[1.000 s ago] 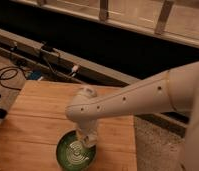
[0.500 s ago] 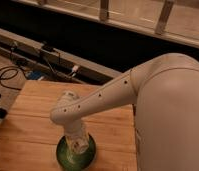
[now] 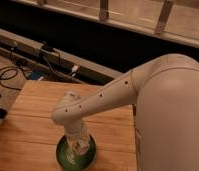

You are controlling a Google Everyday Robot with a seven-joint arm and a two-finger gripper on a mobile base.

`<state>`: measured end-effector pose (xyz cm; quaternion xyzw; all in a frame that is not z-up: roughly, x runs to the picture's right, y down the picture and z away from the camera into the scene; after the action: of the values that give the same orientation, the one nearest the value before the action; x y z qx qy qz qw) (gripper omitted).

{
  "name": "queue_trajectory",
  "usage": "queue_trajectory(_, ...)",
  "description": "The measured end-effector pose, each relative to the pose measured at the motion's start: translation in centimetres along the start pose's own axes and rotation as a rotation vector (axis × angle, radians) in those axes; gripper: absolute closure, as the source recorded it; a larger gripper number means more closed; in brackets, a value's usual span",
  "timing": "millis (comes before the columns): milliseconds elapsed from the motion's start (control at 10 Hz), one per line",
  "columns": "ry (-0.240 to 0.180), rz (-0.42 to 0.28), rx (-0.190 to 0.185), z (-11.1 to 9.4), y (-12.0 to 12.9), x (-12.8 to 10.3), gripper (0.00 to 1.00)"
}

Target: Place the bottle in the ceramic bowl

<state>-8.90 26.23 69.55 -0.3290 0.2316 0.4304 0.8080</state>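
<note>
My gripper [image 3: 79,146] hangs straight down over the ceramic bowl [image 3: 63,155], its tip low inside the rim, and my own wrist hides most of it, so I cannot tell how it is set or whether it grasps anything. Right at the tip, against the green of the bowl, I see the pale spiral pattern on the bowl's inside, just beneath me. The bowl sits directly below me, round, glossy and dark green, with my wrist covering its middle and its near edge cut off by the bottom of the view. It stands on a wooden table [image 3: 33,120] of pale planks that spreads away from me to the left and behind, with the bowl close to its front edge. My arm [image 3: 108,95] rises from the gripper up and to the right, bent at a rounded joint above the bowl, white with a row of small dark holes, and joins my broad pale body [image 3: 173,115], which fills the right side. Beyond the far edge of the table, black cables [image 3: 8,75] lie coiled on the floor to my left, beside a long low rail [image 3: 68,55] that runs across, with a dark wall behind it.
</note>
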Motion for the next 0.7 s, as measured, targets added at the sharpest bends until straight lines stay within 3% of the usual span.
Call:
queue_trajectory(400,0.0,-0.002,0.0,0.0,0.08,-0.03,0.31)
queue_trajectory(600,0.0,-0.001,0.0,0.0,0.04,-0.01,0.2)
queue_trajectory(700,0.0,-0.001,0.0,0.0,0.03,-0.01,0.2)
